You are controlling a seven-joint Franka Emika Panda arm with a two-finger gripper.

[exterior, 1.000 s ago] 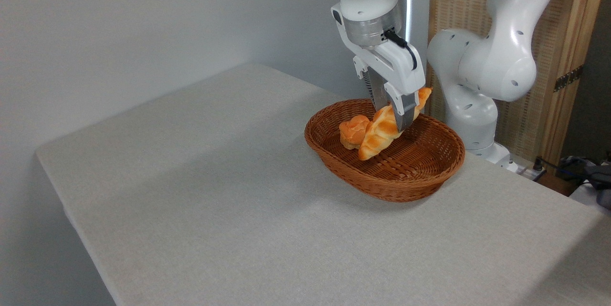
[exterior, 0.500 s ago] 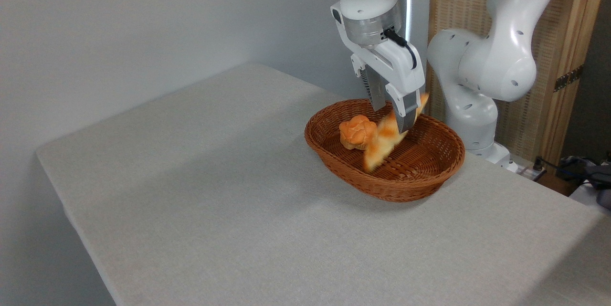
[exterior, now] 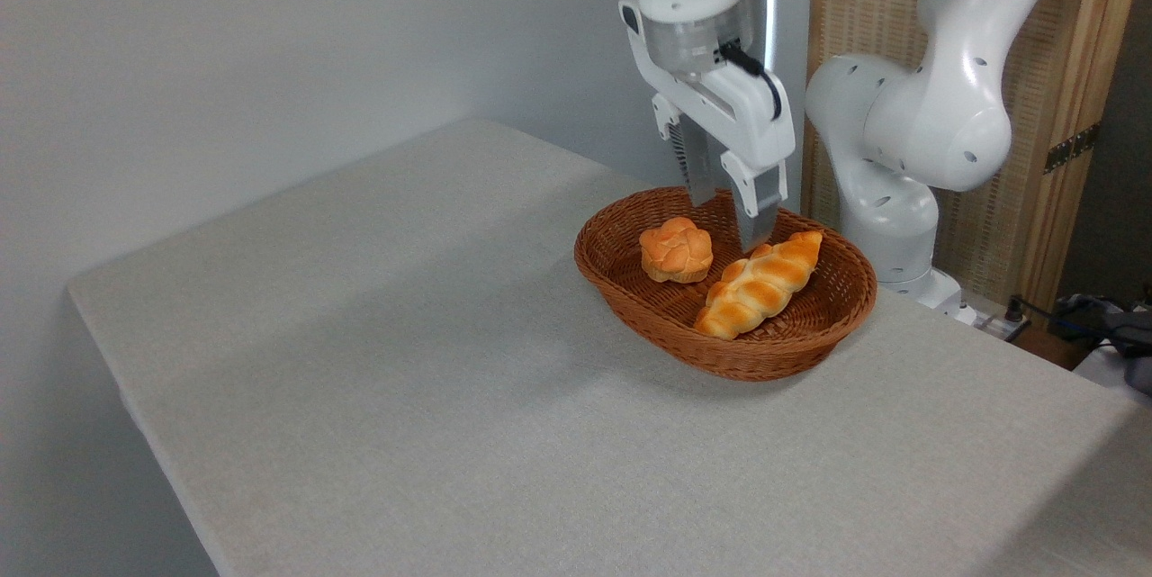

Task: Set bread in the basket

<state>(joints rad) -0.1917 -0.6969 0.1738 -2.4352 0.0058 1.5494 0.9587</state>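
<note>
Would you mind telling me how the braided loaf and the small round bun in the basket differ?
The braided loaf is long with pointed ends; the round bun is compact and knotted. The loaf lies diagonally on the basket's right side; the bun sits at its left end. Both are golden-orange and rest inside the basket, free of the gripper.

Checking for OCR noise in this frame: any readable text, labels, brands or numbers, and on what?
None readable.
Gripper: no label or marking visible.
Robot arm: plain white shells with small dark dots, no logo legible.
Basket, bread, small bun: no tags or print.
Table and wall: blank.
Clutter at the right edge: too small and dark to tell.
</note>
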